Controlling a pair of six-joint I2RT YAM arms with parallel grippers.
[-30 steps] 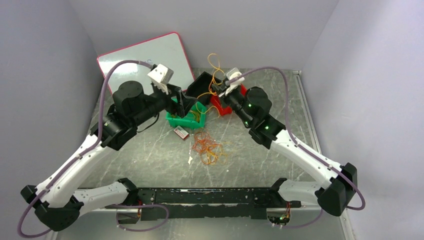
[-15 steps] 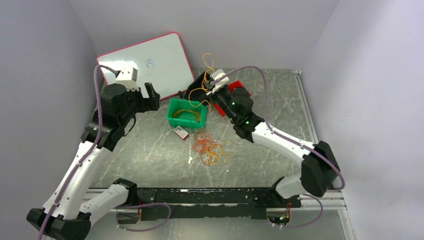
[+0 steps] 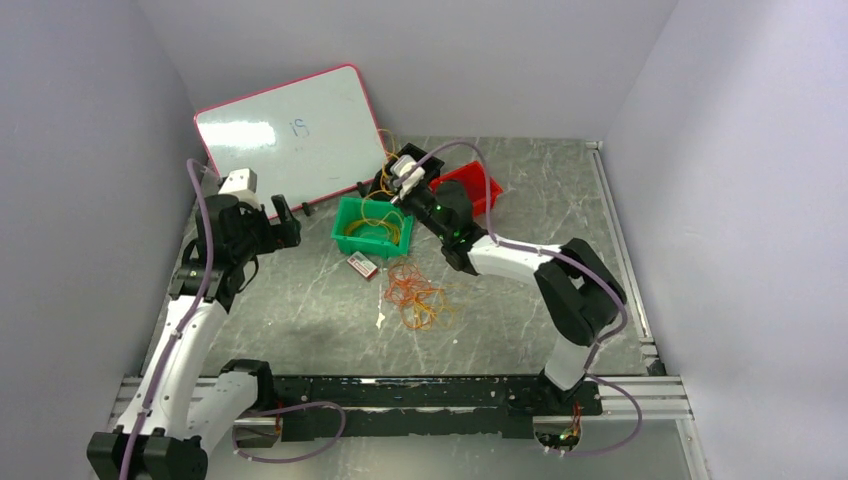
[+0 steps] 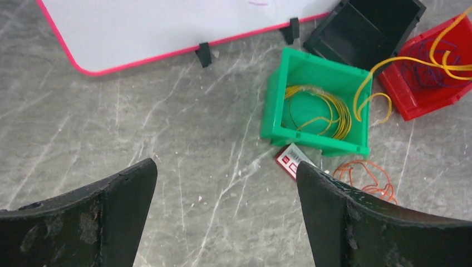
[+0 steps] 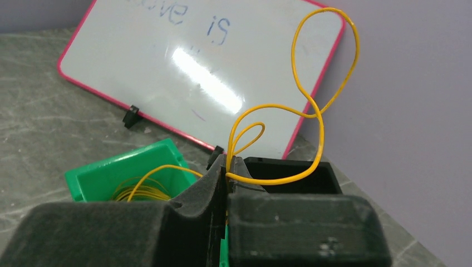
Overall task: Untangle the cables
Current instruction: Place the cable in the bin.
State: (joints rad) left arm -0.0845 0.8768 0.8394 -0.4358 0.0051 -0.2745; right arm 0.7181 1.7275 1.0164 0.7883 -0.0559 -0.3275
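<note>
A grey marbled worktop (image 3: 300, 320) carries a tangle of orange and red cables (image 3: 415, 300) near its centre. Beyond it, a green bin (image 3: 372, 226) holds coiled yellow loops (image 4: 320, 108); the left gripper (image 4: 225, 167) hangs left of it, wide apart, empty. The right gripper (image 5: 226, 167), clamped on a yellow cable (image 5: 315, 114) over the bin's far edge, seems mid-sorting: next, lower and release it inside.

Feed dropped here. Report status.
Left gripper open, empty. Right gripper shut on yellow cable. Orange tangle loose on table. No obstruction seen.
</note>
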